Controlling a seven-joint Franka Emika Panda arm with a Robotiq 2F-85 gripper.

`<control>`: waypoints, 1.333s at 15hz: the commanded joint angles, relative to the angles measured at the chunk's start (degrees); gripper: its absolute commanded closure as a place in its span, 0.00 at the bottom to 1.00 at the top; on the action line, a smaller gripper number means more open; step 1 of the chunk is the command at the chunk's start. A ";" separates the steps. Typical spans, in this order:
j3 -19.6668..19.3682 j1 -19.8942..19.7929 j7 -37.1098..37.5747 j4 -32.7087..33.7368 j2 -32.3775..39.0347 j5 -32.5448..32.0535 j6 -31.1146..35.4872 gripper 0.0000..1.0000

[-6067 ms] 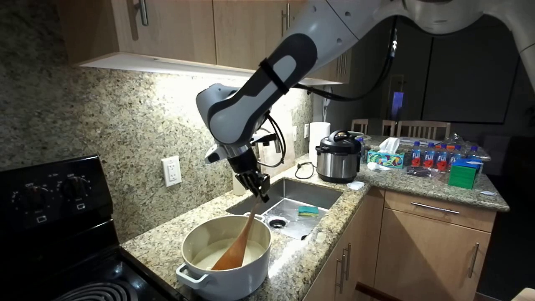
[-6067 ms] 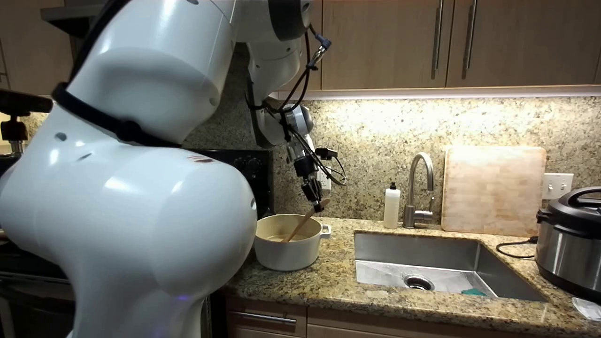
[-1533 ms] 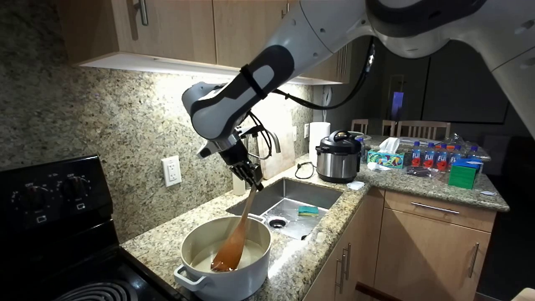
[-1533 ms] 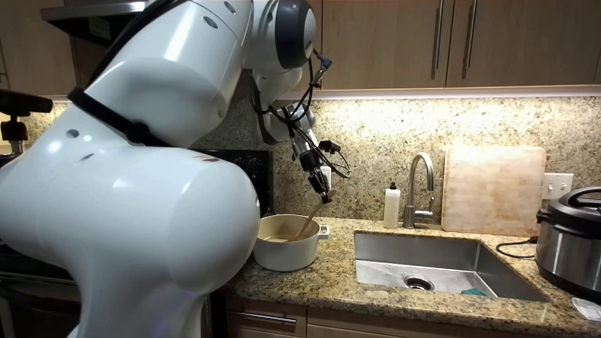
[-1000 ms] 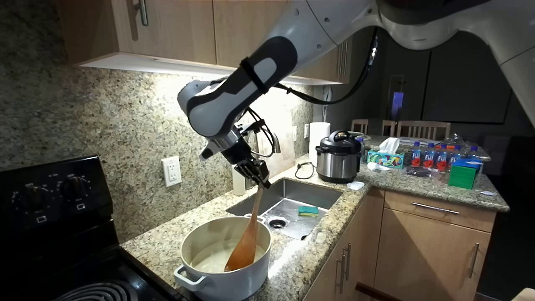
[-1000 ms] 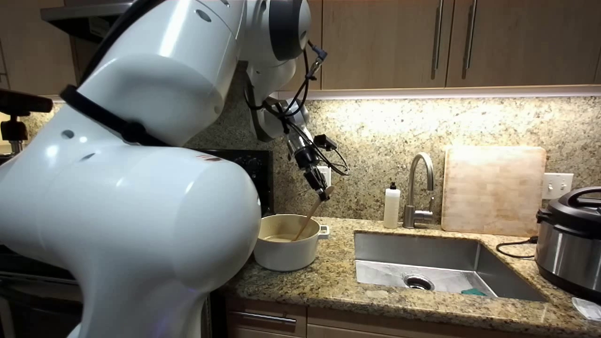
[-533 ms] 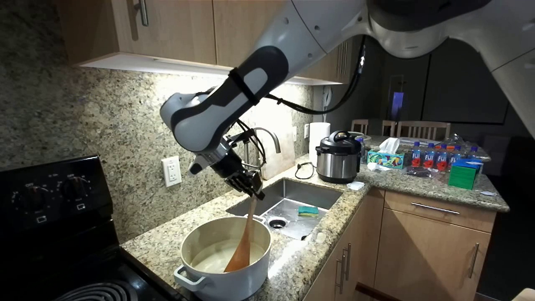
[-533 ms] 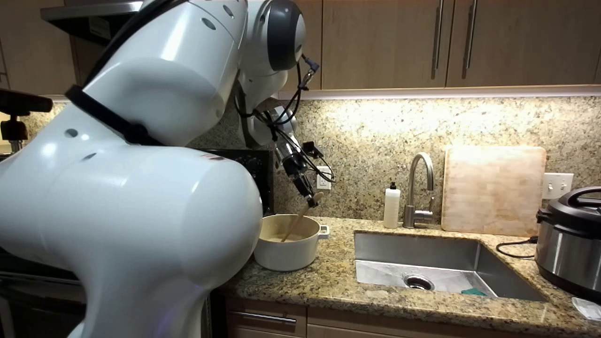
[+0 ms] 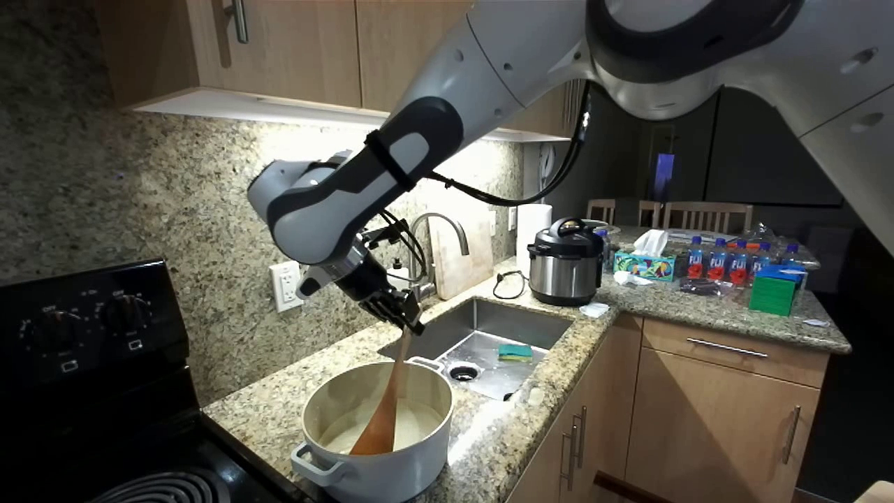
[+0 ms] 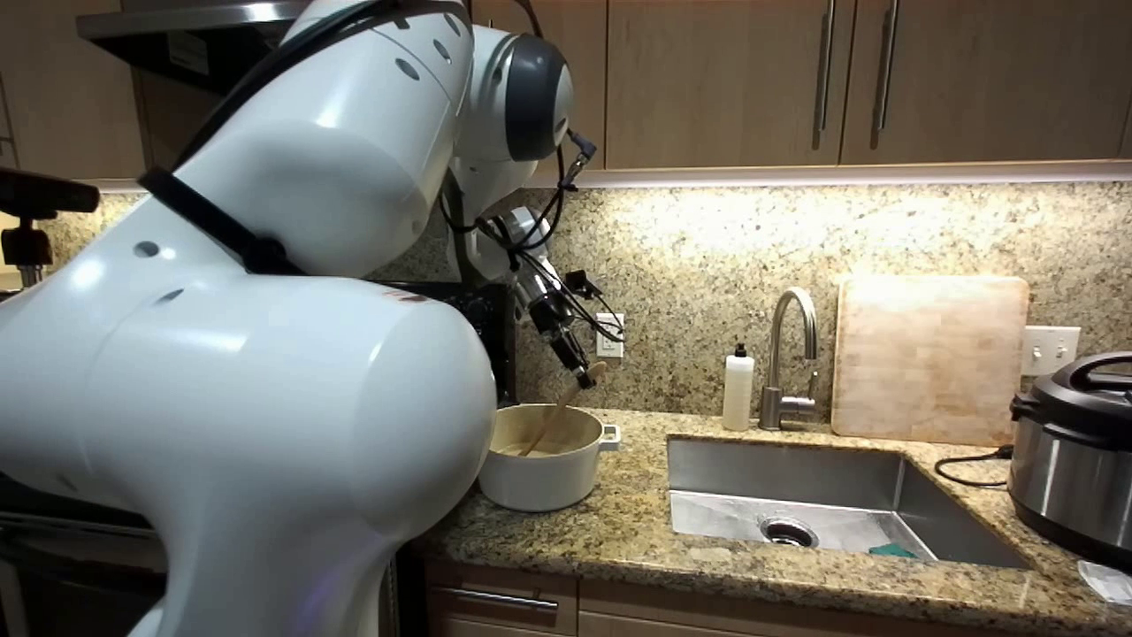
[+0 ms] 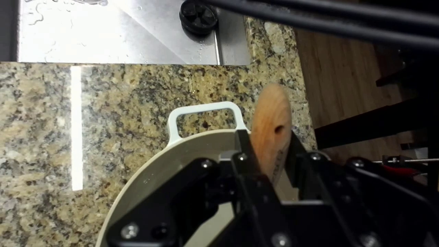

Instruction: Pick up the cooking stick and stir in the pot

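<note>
I count one black gripper (image 11: 269, 139) of my own, one slim light-brown wooden cooking stick (image 9: 387, 411), one round cream pot (image 9: 408, 469), one rectangular steel sink (image 10: 778, 469), one curved steel faucet (image 10: 776, 363), one green-and-yellow sponge (image 9: 515, 353), one black-lidded steel cooker (image 9: 563, 276) and at least five blue-capped clear plastic bottles (image 9: 739, 264).

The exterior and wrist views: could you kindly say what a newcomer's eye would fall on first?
Probably the big white robot arm, filling much of an exterior view's left half. Next, likely the wooden spatula, slanting from the black gripper down into the pale pot on the granite counter. In the wrist view, the light spatula handle stands out between black fingers.
</note>
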 commanded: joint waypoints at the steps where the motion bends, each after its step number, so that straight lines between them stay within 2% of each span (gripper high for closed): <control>1: -0.38 -0.82 2.39 2.77 1.23 0.54 0.66 0.93; 7: -1.54 -2.89 6.38 2.68 0.49 2.09 0.96 0.93; 17: -1.83 -3.28 10.04 -5.65 -5.78 -0.31 0.20 0.93; 20: -1.24 -3.19 8.84 -8.67 -7.84 -0.67 -0.96 0.93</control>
